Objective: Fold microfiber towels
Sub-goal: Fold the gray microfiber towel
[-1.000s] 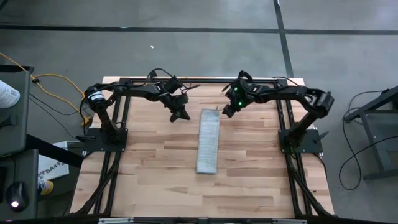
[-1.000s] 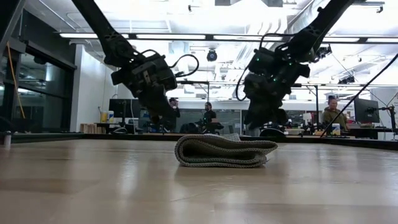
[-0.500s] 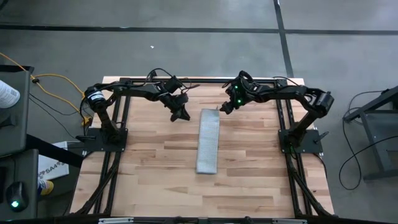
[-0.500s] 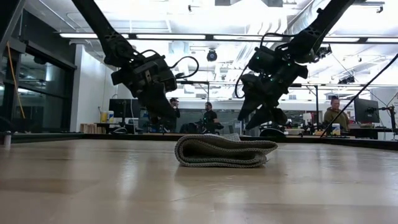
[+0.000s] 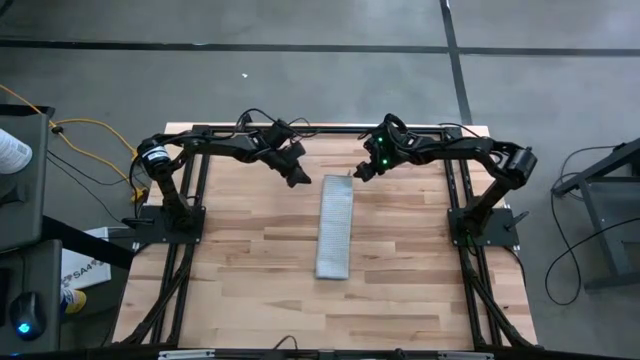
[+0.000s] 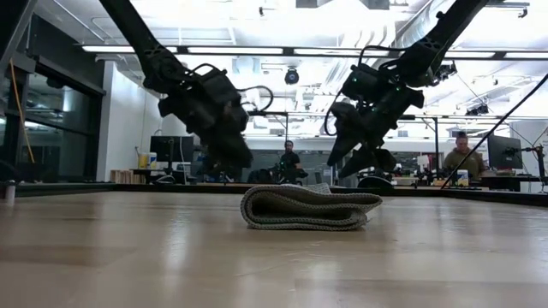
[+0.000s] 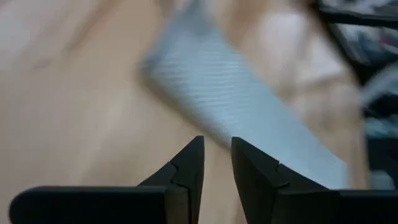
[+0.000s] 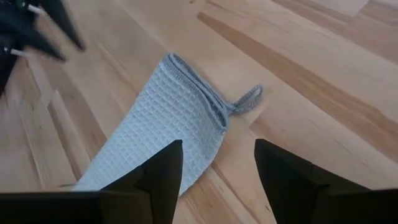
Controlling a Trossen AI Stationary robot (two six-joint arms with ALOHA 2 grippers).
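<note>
Lying folded on the table, towel, uncontained.

My left gripper hangs above the table at the far side, arm reaching in from my left, fingers parted by only a narrow gap and holding nothing. My right gripper hovers opposite it, arm bent inward from my right, its fingers about half open and empty.

Towel: motion-blurred in left wrist view, far end cut off by edge. People behind desk: too small to tell.
</note>
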